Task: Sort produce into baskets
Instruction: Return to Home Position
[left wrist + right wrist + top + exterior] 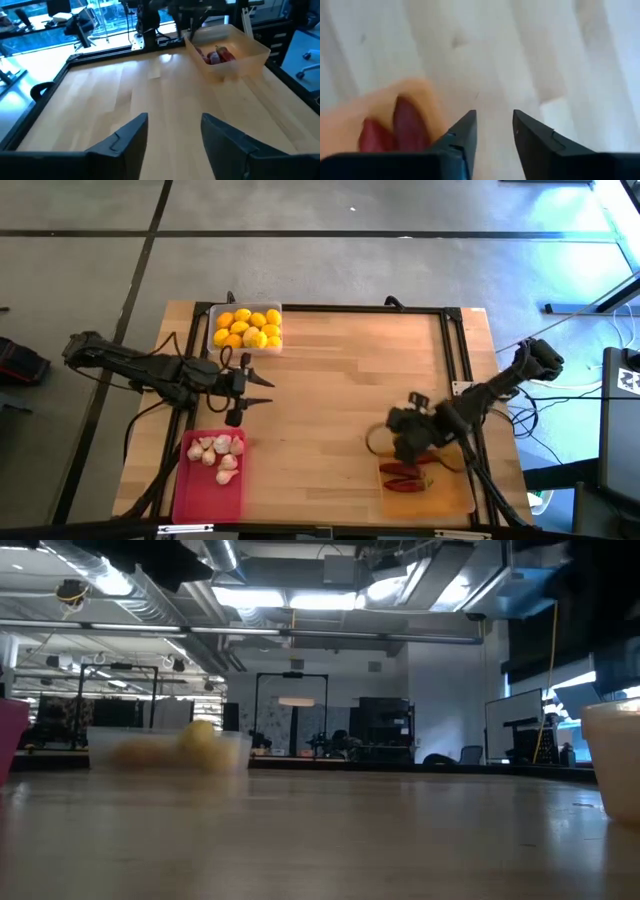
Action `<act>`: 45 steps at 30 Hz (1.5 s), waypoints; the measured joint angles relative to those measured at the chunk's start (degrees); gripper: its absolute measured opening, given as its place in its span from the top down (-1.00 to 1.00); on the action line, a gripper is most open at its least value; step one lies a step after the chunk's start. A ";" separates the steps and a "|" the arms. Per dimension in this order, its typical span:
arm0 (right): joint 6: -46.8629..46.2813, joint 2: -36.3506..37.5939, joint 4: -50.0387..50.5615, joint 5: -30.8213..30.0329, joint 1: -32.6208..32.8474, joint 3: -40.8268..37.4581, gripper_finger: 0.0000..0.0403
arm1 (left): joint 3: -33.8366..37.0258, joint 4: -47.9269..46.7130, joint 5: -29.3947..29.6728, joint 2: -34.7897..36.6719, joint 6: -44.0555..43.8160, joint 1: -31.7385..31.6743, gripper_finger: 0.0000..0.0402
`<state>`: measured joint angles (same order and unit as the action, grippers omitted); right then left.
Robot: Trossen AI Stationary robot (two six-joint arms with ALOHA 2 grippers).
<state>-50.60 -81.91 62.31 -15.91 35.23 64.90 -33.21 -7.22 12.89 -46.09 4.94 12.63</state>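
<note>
The left gripper (172,125) is hovering over the counter (340,380) and the right gripper (494,125) at the basket's (460,498) edge, both with fingers spread. A finger (462,137) is partly hiding the blurred chilies (395,127).

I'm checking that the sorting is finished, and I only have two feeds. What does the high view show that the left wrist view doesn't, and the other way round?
Only the high view: the clear basket of yellow fruits and the pink-red basket holding garlic. Only the left wrist view: the room beyond the table's far edge. Both: the open left claw, the orange basket with red chilies in it, the right arm at that basket, and the bare wooden table.
</note>
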 joint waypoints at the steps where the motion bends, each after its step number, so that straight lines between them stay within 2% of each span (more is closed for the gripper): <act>1: 2.07 0.00 -0.81 0.01 -2.12 -0.02 0.41 | 0.00 -0.59 -1.16 0.73 0.62 -0.89 0.14; 6: 11.70 0.00 -10.25 -0.66 -11.04 -0.22 0.63 | 0.00 -3.12 -5.18 4.85 4.17 -4.56 0.36; 14: 25.95 0.00 -29.70 2.75 -19.81 -3.47 0.96 | 0.02 -5.90 -11.13 12.17 5.67 -9.04 0.65; 20: 30.11 0.01 -42.57 10.15 -24.20 -8.97 0.96 | 0.02 -8.34 -12.67 15.78 5.36 -10.48 0.77; 24: 30.54 0.83 -52.93 18.18 -26.27 -13.48 0.98 | 0.04 -12.51 -13.17 16.69 0.77 -11.34 0.81; 26: 31.58 2.34 -56.56 19.80 -26.99 -16.23 0.99 | 0.07 -13.91 -13.14 16.86 -0.24 -11.66 0.82; 35: 33.56 15.47 -76.67 19.16 -32.82 -33.80 0.98 | 0.06 -13.89 -12.82 17.37 1.41 -11.68 0.84; 38: 33.52 20.12 -82.60 16.45 -33.87 -39.54 0.98 | 0.04 -14.20 -10.99 17.84 1.69 -12.28 0.85; 41: 34.13 23.83 -85.92 11.30 -33.78 -44.04 0.97 | 0.07 -14.73 -9.15 19.47 2.03 -14.25 0.87; 45: 36.24 27.27 -86.55 10.53 -33.38 -48.21 0.97 | 0.04 -14.76 -9.08 21.59 -0.16 -16.71 0.91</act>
<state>-14.36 -54.64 -24.23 -5.37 1.84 16.69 -33.17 -21.99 3.81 -24.50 4.78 -4.08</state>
